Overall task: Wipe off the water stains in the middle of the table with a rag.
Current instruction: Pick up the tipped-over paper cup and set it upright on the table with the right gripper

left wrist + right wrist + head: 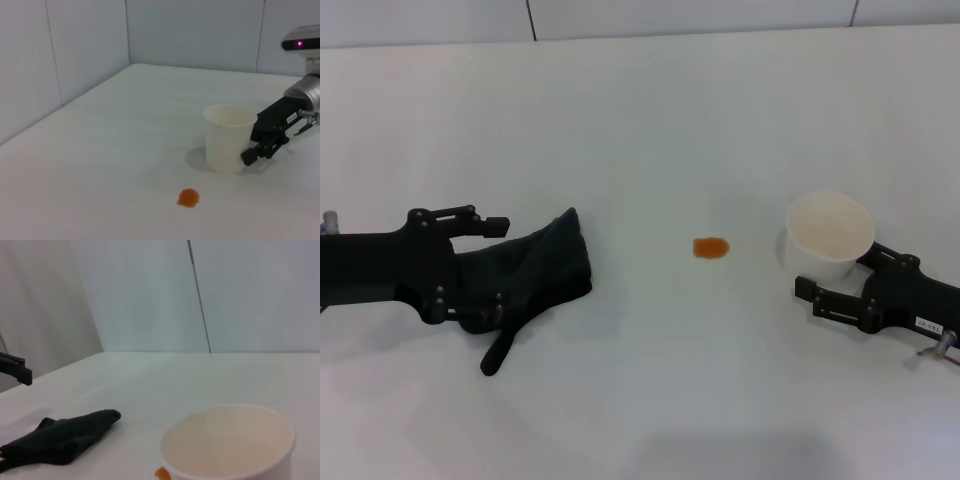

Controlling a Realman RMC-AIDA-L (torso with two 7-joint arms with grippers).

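Observation:
The water stain (710, 247) is a small orange blot on the white table (650, 120), midway between rag and cup; it also shows in the left wrist view (188, 198). The dark rag (535, 265) lies crumpled at the left with its tail strip towards the front edge, and shows in the right wrist view (60, 440). My left gripper (498, 272) is open, well above the table, its fingers over the rag's left part. My right gripper (835, 271) is open at the right, its fingers beside the base of a white cup (830, 235).
The white cup (227, 137) stands upright, right of the stain, with the right gripper's finger (255, 152) against its near side. A grey wall (620, 15) runs along the table's far edge.

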